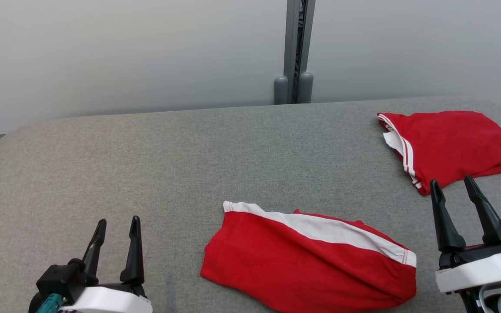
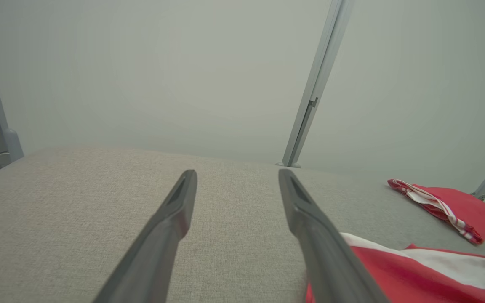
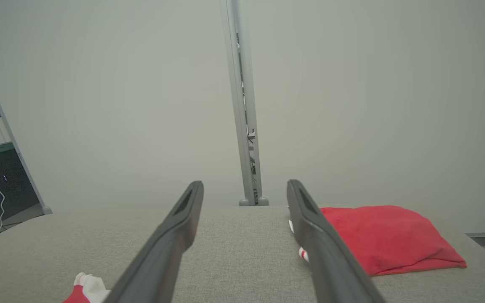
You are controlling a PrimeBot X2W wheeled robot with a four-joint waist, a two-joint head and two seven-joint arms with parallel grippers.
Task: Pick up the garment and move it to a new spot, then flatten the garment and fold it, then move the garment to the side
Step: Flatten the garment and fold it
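Observation:
A red garment (image 1: 302, 261) with a white band lies loosely spread on the grey padded table (image 1: 146, 152), near its front edge and right of centre. My left gripper (image 1: 118, 221) stands open at the lower left, well to the left of the garment, nothing between its fingers. In the left wrist view the gripper (image 2: 237, 172) points across the table, with the garment (image 2: 415, 277) at the lower right. My right gripper (image 1: 452, 181) is open at the lower right, just beyond the garment's right end. In the right wrist view this gripper (image 3: 245, 183) is empty, and a corner of the garment (image 3: 84, 290) shows at the lower left.
A second red garment with white stripes (image 1: 450, 143) lies folded at the table's back right, just ahead of my right fingertips (image 3: 385, 235). A grey wall with a metal post (image 1: 295, 52) stands behind the table. Bare fabric covers the left and middle.

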